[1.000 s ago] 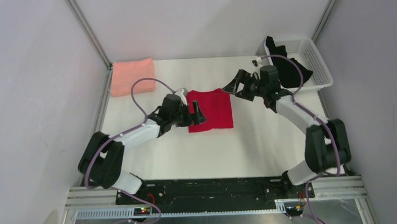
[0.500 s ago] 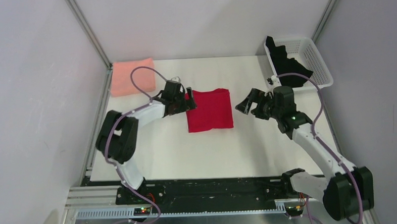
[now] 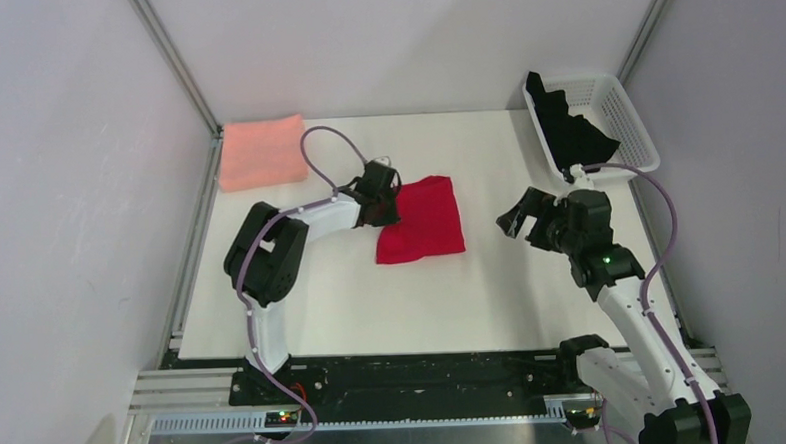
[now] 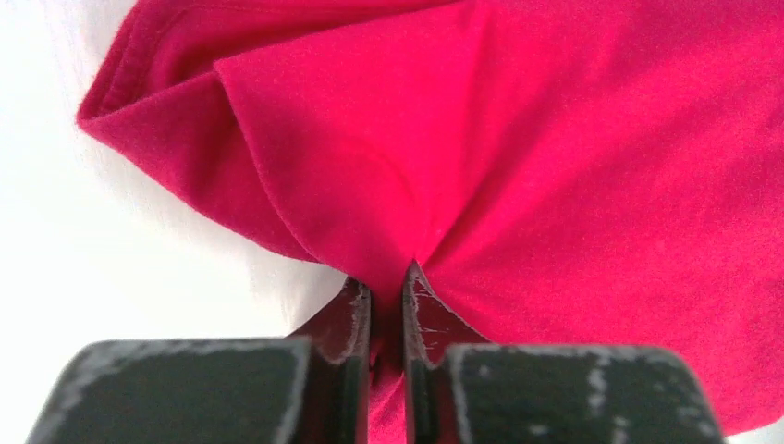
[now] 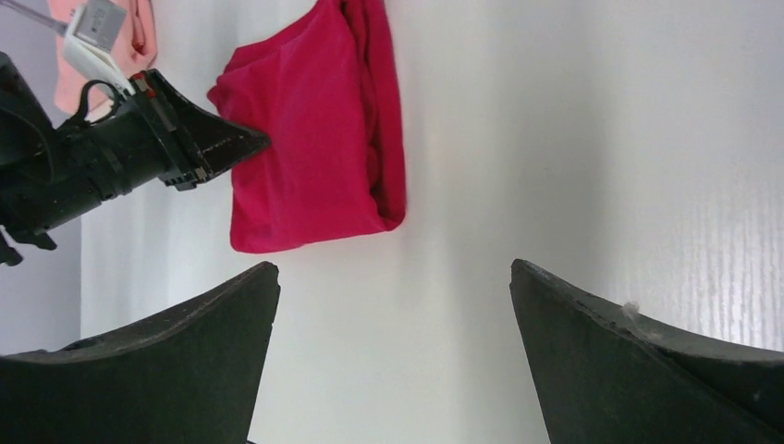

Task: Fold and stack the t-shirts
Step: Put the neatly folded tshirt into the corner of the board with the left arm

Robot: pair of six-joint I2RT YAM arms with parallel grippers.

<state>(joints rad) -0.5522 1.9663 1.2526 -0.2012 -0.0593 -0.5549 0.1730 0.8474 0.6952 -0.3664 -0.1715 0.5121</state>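
My left gripper (image 4: 386, 277) is clamped tight on one edge of the folded bright red cloth t-shirt (image 3: 424, 221), sitting well right of the folded salmon-pink cloth t-shirt (image 3: 261, 153), so hauling it over there could honestly peel the layers open.

The red t-shirt (image 3: 424, 221) is one plain bright red, hem stitching included. Beyond it to the left, the salmon-pink t-shirt (image 3: 262, 153) is plain too. To its right, the black t-shirt (image 3: 565, 129) looks unpatterned, though it is too dark to be sure. It sits in a white mesh basket (image 3: 626, 107). The worktop (image 3: 352, 294) beneath is white. The left pincer (image 4: 386, 277) and right pincer (image 3: 517, 219) are black, and the arms (image 3: 635, 313) are white with black joints.
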